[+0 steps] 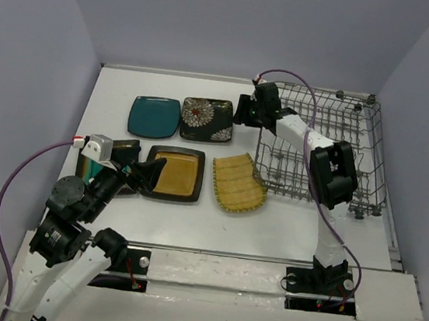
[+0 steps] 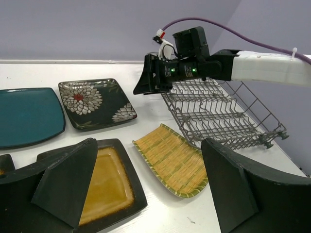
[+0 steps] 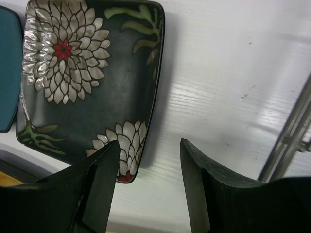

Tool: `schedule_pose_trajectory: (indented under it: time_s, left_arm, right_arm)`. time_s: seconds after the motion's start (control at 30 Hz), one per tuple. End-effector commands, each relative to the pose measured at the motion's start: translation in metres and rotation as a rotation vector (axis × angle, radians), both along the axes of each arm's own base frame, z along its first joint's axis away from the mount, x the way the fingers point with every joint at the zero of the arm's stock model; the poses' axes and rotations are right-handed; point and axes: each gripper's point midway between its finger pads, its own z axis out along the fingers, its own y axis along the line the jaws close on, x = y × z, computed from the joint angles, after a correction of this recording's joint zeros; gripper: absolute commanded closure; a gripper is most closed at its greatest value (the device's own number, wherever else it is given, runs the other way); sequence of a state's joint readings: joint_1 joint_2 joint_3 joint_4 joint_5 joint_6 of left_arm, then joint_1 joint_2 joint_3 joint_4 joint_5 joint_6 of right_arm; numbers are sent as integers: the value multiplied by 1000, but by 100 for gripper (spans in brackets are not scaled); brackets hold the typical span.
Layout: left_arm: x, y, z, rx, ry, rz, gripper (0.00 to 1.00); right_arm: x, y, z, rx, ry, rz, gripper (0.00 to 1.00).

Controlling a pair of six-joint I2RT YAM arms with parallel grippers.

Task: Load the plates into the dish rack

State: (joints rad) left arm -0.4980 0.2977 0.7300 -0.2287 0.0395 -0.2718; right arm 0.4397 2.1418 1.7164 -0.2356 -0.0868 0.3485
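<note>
The table (image 1: 293, 225) is walled on three sides. The dish rack (image 1: 373, 141) takes up its far right part, and no plate stands in it yet. All five plates lie left of it: teal plate (image 1: 155, 116) and flowered plate (image 1: 207, 120) behind, mustard plate (image 1: 175, 174) and ribbed yellow plate (image 1: 238, 182) in front, the latter close against the rack's near corner. A fifth plate (image 1: 88, 168) is mostly hidden under the left arm.

The plates look glazed, so they are probably stiff, slippery and breakable. Take hold at the raised rim.

The right gripper (image 3: 148, 160) has its fingers apart just above and to the right of the flowered plate's right edge, holding nothing. A narrow bare strip separates that edge from the rack.

The left gripper (image 2: 146, 194) is spread wide over the mustard plate.
</note>
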Motion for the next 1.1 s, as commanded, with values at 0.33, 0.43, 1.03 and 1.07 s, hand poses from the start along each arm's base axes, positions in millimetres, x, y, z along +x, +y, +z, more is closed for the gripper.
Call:
schedule_pose_trajectory:
  time_s: [0.33, 0.43, 1.03, 1.07]
  left_arm:
    - [1, -1, 7, -21, -19, 1, 1]
    - [1, -1, 7, -23, -18, 3, 1]
    - [2, -3, 7, -21, -12, -4, 1]
    - [2, -3, 6, -21, -12, -4, 1]
  right_arm:
    - [14, 32, -30, 52, 66, 53, 42]
    - [10, 47, -43, 51, 88, 74, 42]
    - [14, 51, -58, 198, 95, -60, 93]
    - [15, 46, -47, 191, 71, -83, 93]
